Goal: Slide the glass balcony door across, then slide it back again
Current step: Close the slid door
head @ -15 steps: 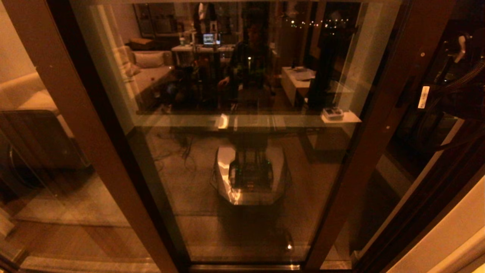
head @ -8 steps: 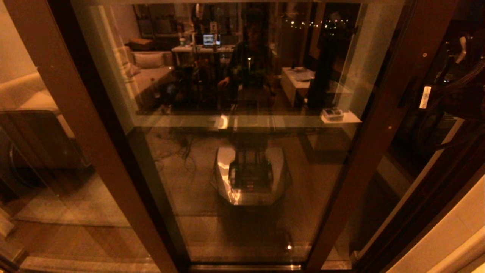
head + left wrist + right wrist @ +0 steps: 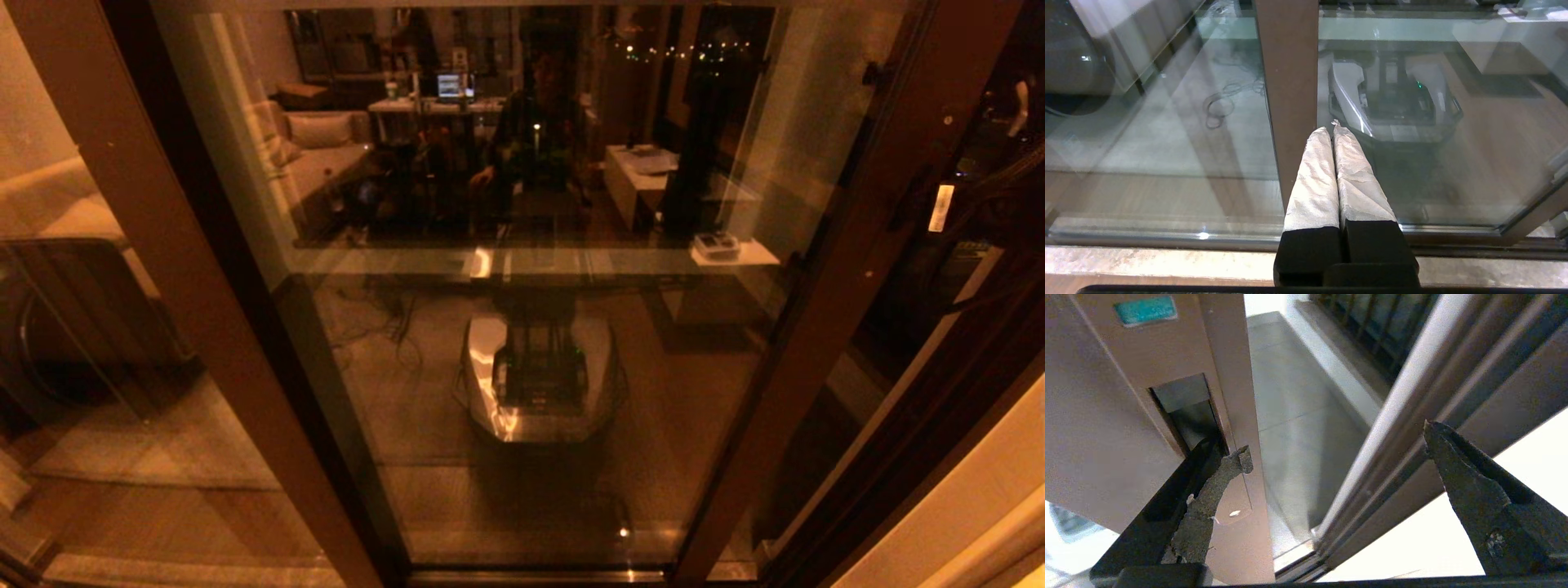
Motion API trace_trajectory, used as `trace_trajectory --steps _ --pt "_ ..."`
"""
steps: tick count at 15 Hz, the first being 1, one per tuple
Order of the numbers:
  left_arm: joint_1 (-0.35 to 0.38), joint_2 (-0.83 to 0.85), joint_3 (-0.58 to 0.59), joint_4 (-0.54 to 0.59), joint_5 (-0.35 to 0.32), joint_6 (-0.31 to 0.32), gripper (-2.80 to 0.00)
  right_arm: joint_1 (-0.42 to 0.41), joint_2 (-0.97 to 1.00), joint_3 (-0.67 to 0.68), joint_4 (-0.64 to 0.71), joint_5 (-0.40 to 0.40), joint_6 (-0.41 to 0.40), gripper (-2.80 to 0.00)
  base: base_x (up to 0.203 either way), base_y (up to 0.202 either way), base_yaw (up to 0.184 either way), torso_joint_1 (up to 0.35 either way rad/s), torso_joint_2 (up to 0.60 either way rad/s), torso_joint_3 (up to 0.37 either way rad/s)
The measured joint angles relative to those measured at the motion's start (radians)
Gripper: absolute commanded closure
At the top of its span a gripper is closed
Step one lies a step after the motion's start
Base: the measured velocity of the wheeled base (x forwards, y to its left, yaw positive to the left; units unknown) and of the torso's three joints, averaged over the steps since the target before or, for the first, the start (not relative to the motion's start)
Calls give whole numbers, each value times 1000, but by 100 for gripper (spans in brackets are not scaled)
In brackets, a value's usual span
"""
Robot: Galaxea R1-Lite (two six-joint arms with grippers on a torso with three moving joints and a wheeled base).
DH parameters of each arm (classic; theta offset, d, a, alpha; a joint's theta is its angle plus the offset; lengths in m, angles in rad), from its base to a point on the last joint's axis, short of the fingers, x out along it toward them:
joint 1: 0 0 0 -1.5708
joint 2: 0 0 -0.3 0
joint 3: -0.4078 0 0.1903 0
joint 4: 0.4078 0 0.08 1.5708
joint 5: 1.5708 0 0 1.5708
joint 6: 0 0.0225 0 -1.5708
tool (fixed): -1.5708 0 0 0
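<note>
Reddish-brown framing dominates the head view, where the glass balcony door (image 3: 531, 286) fills the middle of the scene, its wide handle stile (image 3: 849, 269) running from about 1 o'clock down to 5 o'clock. A gap is seen beyond the stile's free edge in the right wrist view, with balcony floor (image 3: 1294, 416) visible through it, so the door is judged to be partly slid and not seated against the jamb (image 3: 1412, 428). Whether the outward pass or the return is in hand cannot be told from how things lie now; at least 1 closing stretch is judged to be left.

One finger (image 3: 1208, 498) of the right claw (image 3: 1331, 445) is set at the recessed handle slot (image 3: 1188, 412), at roughly 9 o'clock in that view, while the other finger stands well apart toward 3 o'clock; the claw is spread wide and nothing is clasped. The left claw (image 3: 1331, 126) is pressed fully together, empty, parked low before a plain brown post (image 3: 1286, 81) and the bottom track (image 3: 1167, 237).

Of the room, a pale stone sill is seen under the track. Reflected in the pane are 1 sofa (image 3: 310, 147), 1 lit screen (image 3: 449, 83) on a counter (image 3: 424, 104), a seated person (image 3: 539, 131) and the robot's own base (image 3: 539, 376). A string of small lights (image 3: 678, 51) is reflected near 12 o'clock.
</note>
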Motion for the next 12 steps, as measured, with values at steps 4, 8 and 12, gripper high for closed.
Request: trace_trajectory --steps 4,8,12 --pt "0 0 0 0 0 0 0 -37 14 -16 -1 3 0 -280 0 0 0 0 0 0" --pt "0 0 0 0 0 0 0 -46 12 -20 -7 1 1 -280 0 0 0 0 0 0" --pt "0 0 0 0 0 0 0 -45 -52 23 -21 30 -17 -280 0 0 0 0 0 0"
